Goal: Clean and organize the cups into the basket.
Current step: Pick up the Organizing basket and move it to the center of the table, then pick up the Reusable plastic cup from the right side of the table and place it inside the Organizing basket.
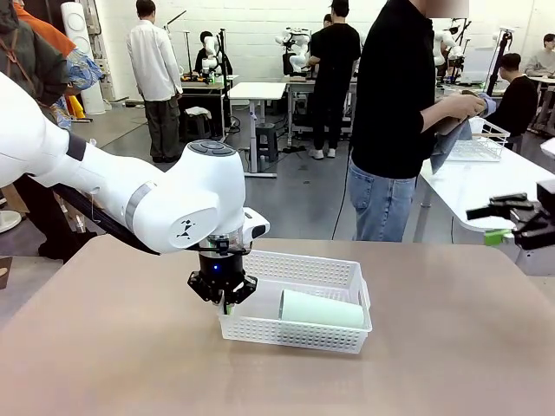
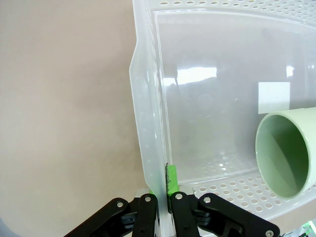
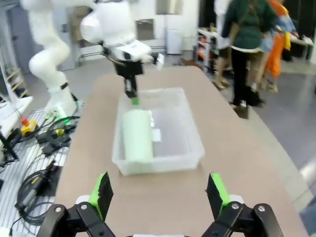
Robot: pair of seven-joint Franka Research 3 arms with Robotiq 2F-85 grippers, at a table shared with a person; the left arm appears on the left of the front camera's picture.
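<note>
While a cup (mint) lies inside, left gripper pinches the basket.

I am logging the left arm as presenting glossy white rounded shells, with a grey band ringing one joint and a small black mark sitting on the wrist housing. A blue light is glowing on the black left hand. Its linkages are showing silver screw heads, and its green pad is looking scuffed dark along one edge. The right hand is carrying bright green pads on black fingers.
</note>
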